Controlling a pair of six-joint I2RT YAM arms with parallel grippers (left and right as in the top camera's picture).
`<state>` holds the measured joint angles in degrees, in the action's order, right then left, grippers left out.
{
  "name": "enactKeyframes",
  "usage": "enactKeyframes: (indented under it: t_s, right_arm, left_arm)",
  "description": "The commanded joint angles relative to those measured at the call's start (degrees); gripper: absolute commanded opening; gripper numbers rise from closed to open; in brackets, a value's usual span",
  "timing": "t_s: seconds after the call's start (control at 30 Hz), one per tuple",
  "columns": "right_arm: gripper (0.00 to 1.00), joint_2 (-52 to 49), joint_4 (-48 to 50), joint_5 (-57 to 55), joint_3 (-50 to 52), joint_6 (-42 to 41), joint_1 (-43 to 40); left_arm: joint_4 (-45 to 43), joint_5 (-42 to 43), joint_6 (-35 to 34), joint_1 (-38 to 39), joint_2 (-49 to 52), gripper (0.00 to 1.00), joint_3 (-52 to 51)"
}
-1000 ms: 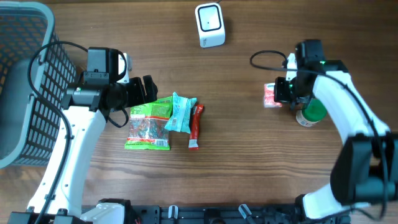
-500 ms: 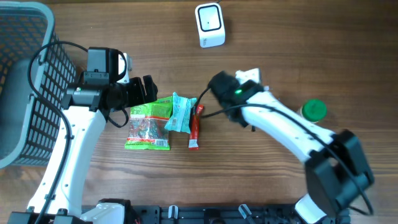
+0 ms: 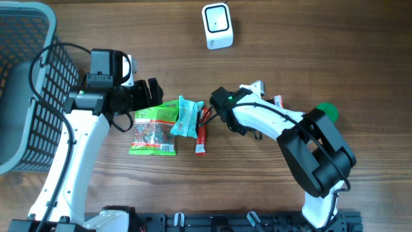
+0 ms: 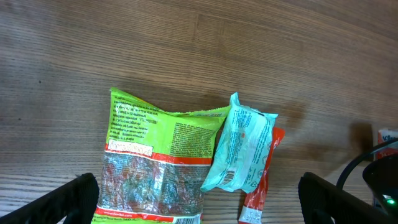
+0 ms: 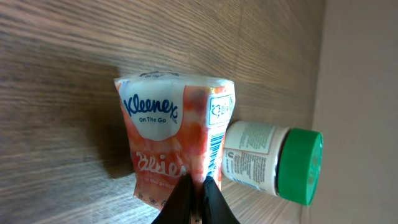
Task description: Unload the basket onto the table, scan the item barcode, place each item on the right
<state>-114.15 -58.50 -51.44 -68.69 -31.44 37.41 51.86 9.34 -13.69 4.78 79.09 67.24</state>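
Now, right gripper [image 5: 198, 190]: I grasp the Kleenex pack [image 5: 168, 124].
Left gripper [image 4: 199, 204]: released, idle.
Scanner [image 3: 217, 26]: well apart from that grip; barcode not yet scanned.

Green snack bag [image 4: 155, 168] flat on wooden table [image 4: 93, 50], ahead of the left jaws and between them. Teal packet [image 4: 244, 152] overlaps its right edge and lies over a red stick sachet [image 4: 261, 186]. Grey basket [image 3: 26, 84] behind the left jaws. Green-capped bottle [image 5: 273, 163] just right of the right jaws.

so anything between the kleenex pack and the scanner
Nothing visible. Bare table lies between the Kleenex pack in the right gripper and the white scanner; the green-capped bottle sits on the far side.
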Motion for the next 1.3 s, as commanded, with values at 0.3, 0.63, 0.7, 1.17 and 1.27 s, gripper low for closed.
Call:
enactKeyframes:
  t_s: [0.3,0.63,0.7,1.17,1.27]
  right_arm:
    - [0.25,-0.6,3.2,8.2,0.1,3.4,-0.2]
    - [0.38,-0.4,5.3,11.7,-0.6,4.7,-0.2]
    - [0.38,0.4,5.4,12.9,-1.2,5.7,-0.2]
    - [0.51,16.1,7.3,22.8,-2.7,15.1,-7.4]
    - [0.59,18.5,8.6,34.8,-2.7,20.3,-12.0]
  left_arm:
    - [-0.1,0.6,-0.5,0.3,0.2,1.0,0.2]
    - [-0.1,0.6,-0.5,0.3,0.2,1.0,0.2]
    - [-0.1,0.6,-0.5,0.3,0.2,1.0,0.2]
    - [-0.1,0.6,-0.5,0.3,0.2,1.0,0.2]
    - [-0.1,0.6,-0.5,0.3,0.2,1.0,0.2]
